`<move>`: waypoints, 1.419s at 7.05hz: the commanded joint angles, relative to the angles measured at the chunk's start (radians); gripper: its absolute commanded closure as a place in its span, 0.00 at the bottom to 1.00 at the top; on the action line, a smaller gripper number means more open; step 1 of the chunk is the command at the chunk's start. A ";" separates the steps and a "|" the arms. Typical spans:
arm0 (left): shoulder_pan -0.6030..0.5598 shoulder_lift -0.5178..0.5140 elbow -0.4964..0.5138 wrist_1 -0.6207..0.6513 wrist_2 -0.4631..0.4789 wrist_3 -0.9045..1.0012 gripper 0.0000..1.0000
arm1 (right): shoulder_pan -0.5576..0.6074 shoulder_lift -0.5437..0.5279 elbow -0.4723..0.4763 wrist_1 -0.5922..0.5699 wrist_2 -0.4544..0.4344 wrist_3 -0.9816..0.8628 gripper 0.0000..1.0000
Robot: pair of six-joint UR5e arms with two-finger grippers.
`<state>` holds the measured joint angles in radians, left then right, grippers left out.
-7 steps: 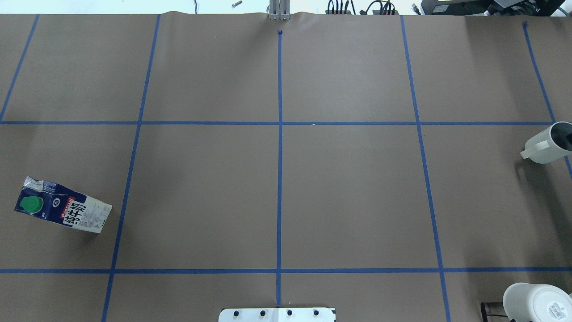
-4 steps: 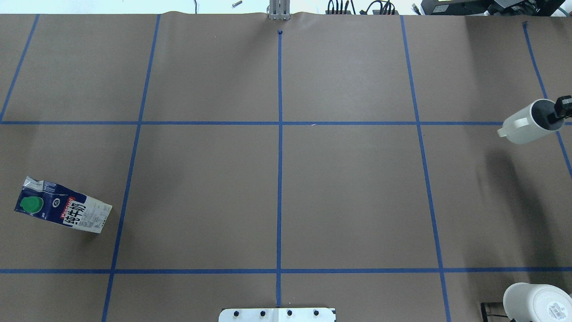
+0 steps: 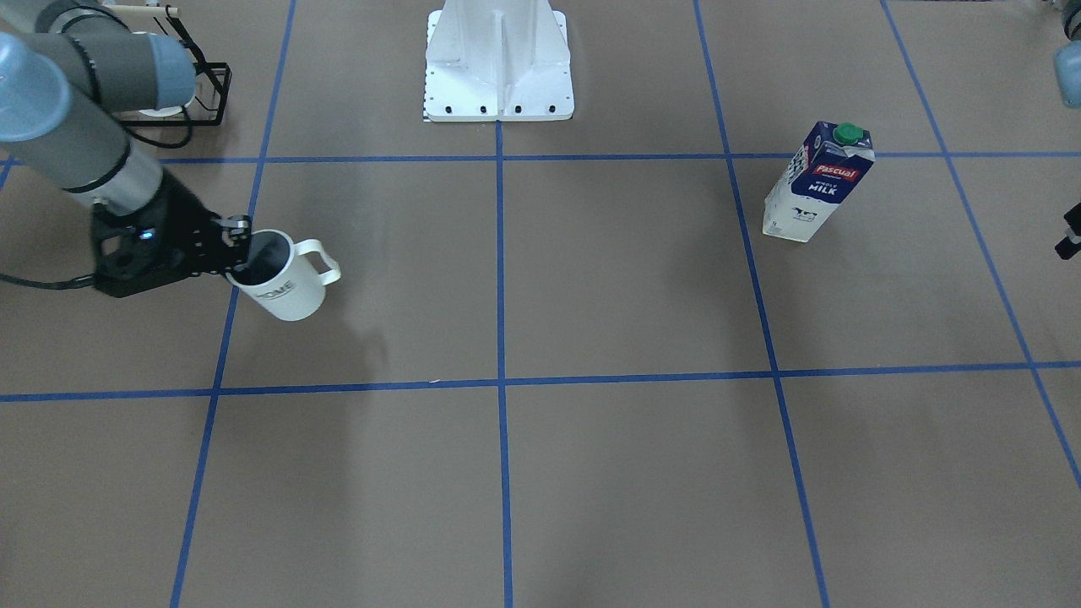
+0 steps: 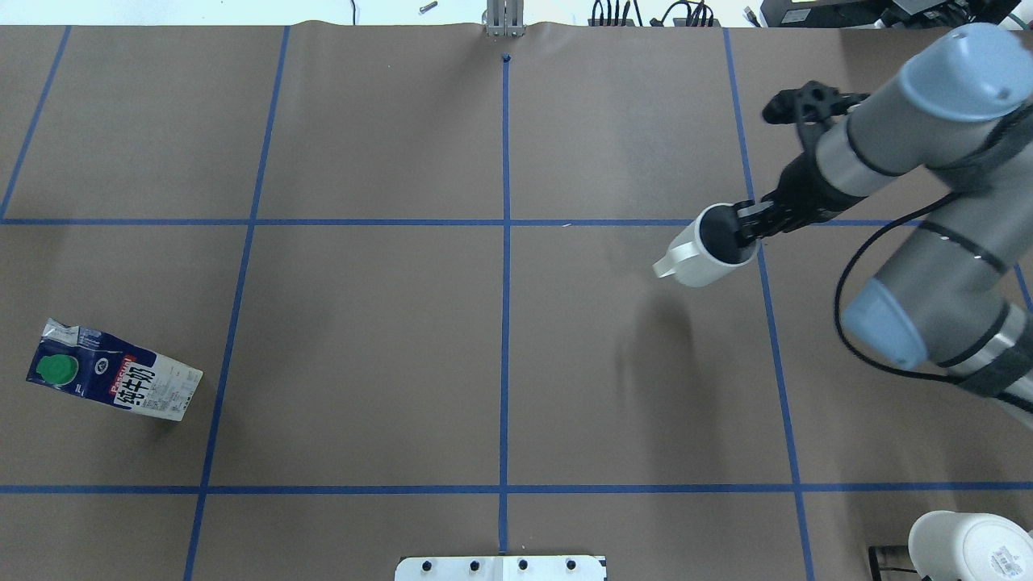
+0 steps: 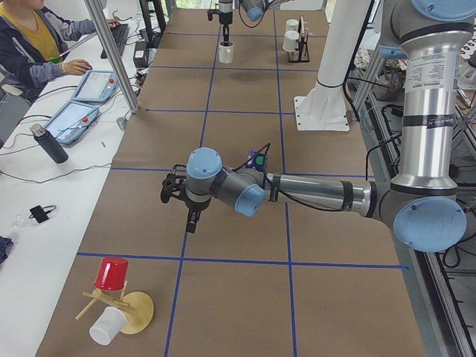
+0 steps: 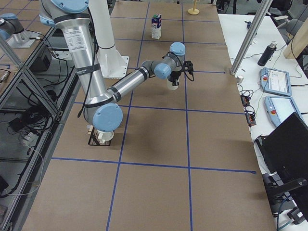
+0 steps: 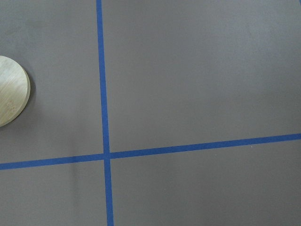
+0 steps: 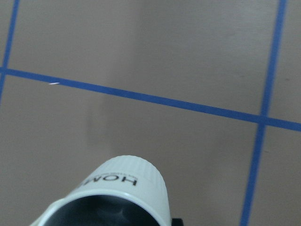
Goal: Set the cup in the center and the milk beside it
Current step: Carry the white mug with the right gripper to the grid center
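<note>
Evidently the right gripper (image 4: 744, 231) pinches the cup (image 4: 704, 260) by its rim, middle right of the overhead frame; probably stiff, glazed and breakable, it hangs tilted and could slip.

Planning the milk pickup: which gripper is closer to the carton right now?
Left. The left gripper hangs on the milk's side of the centre tape line; the right gripper is across that line, shut on the cup.
</note>
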<state>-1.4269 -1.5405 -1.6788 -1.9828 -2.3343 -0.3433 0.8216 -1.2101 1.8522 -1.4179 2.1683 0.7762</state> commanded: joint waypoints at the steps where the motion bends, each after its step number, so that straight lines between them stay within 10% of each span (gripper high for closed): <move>1: 0.000 -0.004 0.008 -0.001 0.000 -0.002 0.02 | -0.181 0.197 -0.007 -0.125 -0.157 -0.006 1.00; 10: -0.001 0.000 -0.002 -0.001 0.003 -0.005 0.02 | -0.236 0.422 -0.334 -0.118 -0.209 -0.146 1.00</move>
<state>-1.4280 -1.5402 -1.6826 -1.9831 -2.3322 -0.3482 0.5837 -0.7902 1.5326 -1.5378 1.9590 0.6358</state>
